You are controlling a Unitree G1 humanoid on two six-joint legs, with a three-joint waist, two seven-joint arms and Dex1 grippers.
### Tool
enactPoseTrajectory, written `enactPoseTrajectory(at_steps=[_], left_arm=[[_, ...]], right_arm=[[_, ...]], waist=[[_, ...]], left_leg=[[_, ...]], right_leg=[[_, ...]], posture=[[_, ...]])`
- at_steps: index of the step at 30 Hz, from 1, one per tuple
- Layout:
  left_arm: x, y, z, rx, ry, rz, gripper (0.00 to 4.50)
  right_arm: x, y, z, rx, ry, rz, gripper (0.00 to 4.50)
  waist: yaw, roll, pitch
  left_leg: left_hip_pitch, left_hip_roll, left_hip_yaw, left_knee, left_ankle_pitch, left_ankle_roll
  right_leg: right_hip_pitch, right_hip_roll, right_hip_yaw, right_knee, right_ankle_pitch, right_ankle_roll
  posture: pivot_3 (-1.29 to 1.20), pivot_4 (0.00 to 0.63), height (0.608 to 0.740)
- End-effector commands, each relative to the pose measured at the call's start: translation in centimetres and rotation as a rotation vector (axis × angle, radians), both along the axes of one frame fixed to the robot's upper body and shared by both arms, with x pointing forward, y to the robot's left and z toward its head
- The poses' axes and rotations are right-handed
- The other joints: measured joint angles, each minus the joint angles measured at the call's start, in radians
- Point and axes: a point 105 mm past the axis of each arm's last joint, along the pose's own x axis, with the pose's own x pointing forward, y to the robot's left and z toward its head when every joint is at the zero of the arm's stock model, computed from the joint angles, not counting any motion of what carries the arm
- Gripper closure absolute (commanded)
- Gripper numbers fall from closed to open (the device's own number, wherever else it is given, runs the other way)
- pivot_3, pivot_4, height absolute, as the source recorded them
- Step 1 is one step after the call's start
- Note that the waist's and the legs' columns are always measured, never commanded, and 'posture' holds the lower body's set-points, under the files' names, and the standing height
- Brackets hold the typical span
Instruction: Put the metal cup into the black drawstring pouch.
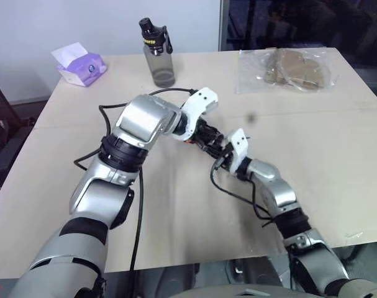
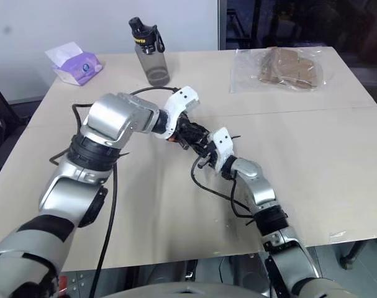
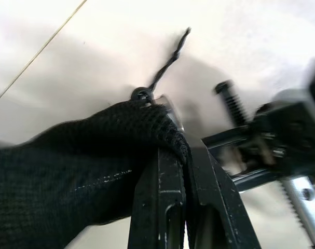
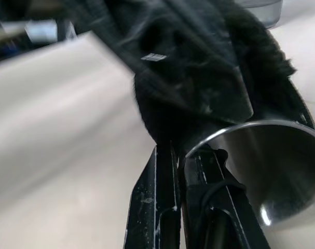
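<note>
In the left wrist view, my left gripper (image 3: 183, 148) is shut on an edge of the black drawstring pouch (image 3: 79, 171), a soft mesh bag. Its thin cord (image 3: 170, 59) trails off over the table. The right wrist view shows my right gripper (image 4: 180, 151) shut on the rim of the shiny metal cup (image 4: 266, 176). The pouch (image 4: 199, 67) hangs right against the far side of that rim. I cannot tell whether any of the cup is inside it. In the head views both grippers meet above the table's middle, left gripper (image 1: 208, 138) close to right gripper (image 1: 225, 155), and they hide the pouch and cup.
A smoky-grey bottle (image 1: 158, 56) with a black cap stands at the back of the table (image 1: 325, 167). A purple-and-white tissue pack (image 1: 81, 65) lies at the back left. A clear plastic bag (image 1: 287, 68) with brown contents lies at the back right. Black cables loop off both wrists.
</note>
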Motion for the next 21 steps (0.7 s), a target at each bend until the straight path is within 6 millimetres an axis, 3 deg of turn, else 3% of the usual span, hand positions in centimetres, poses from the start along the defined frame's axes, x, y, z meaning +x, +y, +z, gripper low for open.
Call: enactPoseTrajectory(at_steps=[1, 3, 5, 9, 11, 15, 18, 21], left_arm=[[-1.7, -1.4, 0.8, -0.057, 0.01, -0.1, 4.5], [-1.7, -1.2, 1.0, -0.073, 0.007, -0.095, 4.5], [-1.7, -1.1, 1.2, -0.09, 0.009, -0.085, 4.5], [-1.2, -1.3, 1.7, -0.139, 0.024, -0.053, 4.5], [-1.1, -1.5, 1.9, -0.16, 0.028, -0.042, 4.5], [-0.6, -1.9, 2.5, -0.22, 0.046, -0.019, 4.5], [-0.1, -2.1, 2.7, -0.252, 0.077, 0.023, 4.5], [0.2, -1.8, 2.5, -0.263, 0.101, 0.055, 4.5]], right_arm=[[0.5, 0.8, 4.9, 0.323, 0.066, 0.054, 4.37], [0.6, 0.6, 5.6, 0.379, 0.081, 0.063, 4.37], [0.7, 0.8, 5.7, 0.32, 0.04, 0.054, 4.37], [-1.4, 3.5, 4.4, -0.169, -0.36, 0.155, 4.37], [-1.9, 4.0, 3.8, -0.293, -0.49, 0.189, 4.37], [-1.1, 3.8, 5.4, -0.119, -0.415, 0.136, 4.37], [-1.9, 4.5, 3.9, -0.367, -0.614, 0.212, 4.37], [-1.5, 4.4, 4.8, -0.346, -0.64, 0.167, 4.37]], waist=[[0.002, 0.0, 0.0], [0.006, 0.0, 0.0], [0.007, 0.0, 0.0], [0.003, 0.0, 0.0], [0.001, 0.0, 0.0], [-0.003, 0.0, 0.0], [0.001, 0.0, 0.0], [0.001, 0.0, 0.0]], left_leg=[[0.0, 0.0, 0.0, 0.0, 0.0, 0.0], [-0.001, 0.0, -0.002, 0.0, 0.0, -0.001], [-0.002, -0.001, -0.003, 0.0, 0.0, -0.001], [-0.002, -0.003, -0.002, 0.0, 0.0, 0.0], [-0.001, -0.004, -0.001, 0.0, 0.0, 0.0], [0.0, -0.002, -0.001, 0.0, 0.002, -0.004], [0.0, -0.001, -0.001, 0.0, 0.002, -0.004], [-0.001, -0.003, -0.001, 0.0, 0.002, -0.004]], right_leg=[[0.0, 0.0, 0.0, 0.0, 0.0, 0.0], [0.0, -0.001, 0.0, -0.001, 0.0, 0.0], [0.0, -0.002, 0.0, -0.002, 0.0, 0.0], [0.0, -0.002, -0.001, -0.001, 0.0, 0.0], [0.0, -0.002, -0.001, -0.001, 0.0, 0.0], [0.0, 0.0, -0.001, 0.0, 0.0, 0.0], [0.0, 0.0, -0.001, 0.0, 0.0, 0.0], [0.0, -0.001, -0.001, -0.001, 0.0, 0.0]], posture=[[0.0, 0.15, 0.74], [0.0, 0.15, 0.74], [0.0, 0.15, 0.74], [0.0, 0.15, 0.74], [0.0, 0.15, 0.74], [0.0, 0.15, 0.74], [0.0, 0.15, 0.74], [0.0, 0.15, 0.74]])
